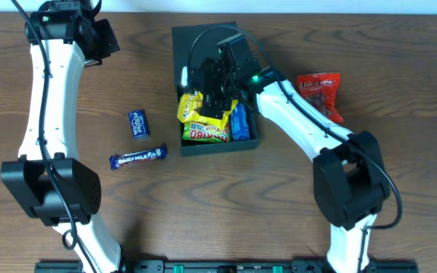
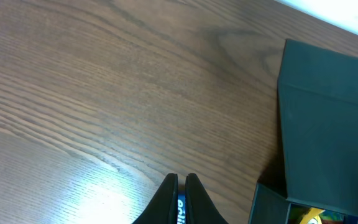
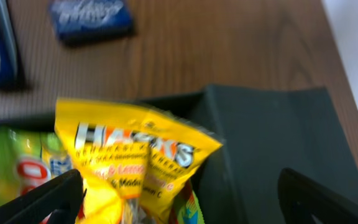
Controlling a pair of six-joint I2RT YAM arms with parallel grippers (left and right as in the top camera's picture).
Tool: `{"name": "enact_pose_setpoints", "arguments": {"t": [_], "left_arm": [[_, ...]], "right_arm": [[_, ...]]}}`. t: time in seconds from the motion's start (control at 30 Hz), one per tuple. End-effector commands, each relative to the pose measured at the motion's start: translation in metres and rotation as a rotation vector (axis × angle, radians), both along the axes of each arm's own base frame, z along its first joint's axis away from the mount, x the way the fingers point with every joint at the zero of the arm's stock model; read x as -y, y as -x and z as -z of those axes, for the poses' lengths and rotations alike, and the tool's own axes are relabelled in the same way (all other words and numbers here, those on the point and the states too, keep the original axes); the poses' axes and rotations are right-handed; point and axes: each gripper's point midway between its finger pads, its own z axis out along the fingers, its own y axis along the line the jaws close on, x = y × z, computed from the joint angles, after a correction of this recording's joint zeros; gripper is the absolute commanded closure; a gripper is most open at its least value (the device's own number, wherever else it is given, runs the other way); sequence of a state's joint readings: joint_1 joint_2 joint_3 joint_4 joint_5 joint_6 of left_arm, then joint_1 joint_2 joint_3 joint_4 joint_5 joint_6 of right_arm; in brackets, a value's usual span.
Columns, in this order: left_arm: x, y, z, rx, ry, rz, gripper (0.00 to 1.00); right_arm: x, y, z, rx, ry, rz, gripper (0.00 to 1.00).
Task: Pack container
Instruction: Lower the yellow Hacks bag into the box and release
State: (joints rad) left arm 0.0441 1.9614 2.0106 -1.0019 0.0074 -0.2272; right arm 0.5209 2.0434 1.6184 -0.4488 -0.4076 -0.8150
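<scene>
The container [image 1: 217, 147] is a dark box in the middle of the table with its lid flap [image 1: 196, 42] open at the back. It also shows in the right wrist view [image 3: 266, 137] and the left wrist view [image 2: 328, 124]. Inside lie a yellow packet [image 1: 190, 106], a green packet [image 1: 207, 134] and a blue packet [image 1: 239, 123]. My right gripper [image 1: 220, 95] hangs over the box, open wide. Its fingers stand either side of the upright yellow packet [image 3: 129, 162], which is close to the left finger [image 3: 48, 199]. My left gripper [image 1: 101, 38] is shut at the far left, holding nothing.
On the table left of the box lie a small blue packet [image 1: 139, 123] and a Dairy Milk bar [image 1: 137, 158]. A red packet [image 1: 321, 92] lies to the right, beside my right arm. A blue strip shows through the slit between the left fingers [image 2: 169, 193].
</scene>
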Motion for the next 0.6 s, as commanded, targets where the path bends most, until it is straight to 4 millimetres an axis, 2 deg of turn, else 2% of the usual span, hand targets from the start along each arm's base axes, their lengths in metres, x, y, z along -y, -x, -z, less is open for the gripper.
{"name": "enact_pose_setpoints", "arguments": {"t": [0.0,0.03,0.07,0.1,0.13,0.27,0.4,0.43,0.57], "left_arm": [[-0.002,0.002,-0.006,0.012,-0.017,0.013,0.92],[-0.002,0.002,-0.006,0.012,-0.017,0.013,0.92],[-0.002,0.002,-0.006,0.013,-0.017,0.013,0.92],[-0.002,0.002,-0.007,0.015,-0.017,0.014,0.89],[-0.002,0.001,-0.007,0.016,-0.017,0.013,0.89],[-0.002,0.000,-0.008,0.022,-0.017,0.013,0.88],[-0.002,-0.001,-0.008,0.028,-0.018,0.014,0.86],[-0.002,-0.001,-0.008,0.028,-0.018,0.014,0.83],[0.000,-0.001,-0.008,0.028,-0.012,0.018,0.60]], "right_arm": [[0.004,0.001,-0.054,-0.099,-0.162,0.167,0.13],[0.008,0.003,-0.056,-0.138,-0.178,0.191,0.35],[0.012,0.007,-0.054,-0.183,-0.181,0.209,0.64],[0.016,0.013,-0.048,-0.239,-0.170,0.224,0.85],[0.021,0.020,-0.041,-0.285,-0.149,0.232,0.97],[0.041,0.055,-0.009,-0.426,-0.009,0.199,0.99],[0.043,0.057,0.010,-0.454,0.028,0.184,0.99],[0.043,0.056,0.017,-0.461,0.035,0.183,0.99],[0.045,0.051,0.050,-0.479,0.089,0.188,0.99]]}}
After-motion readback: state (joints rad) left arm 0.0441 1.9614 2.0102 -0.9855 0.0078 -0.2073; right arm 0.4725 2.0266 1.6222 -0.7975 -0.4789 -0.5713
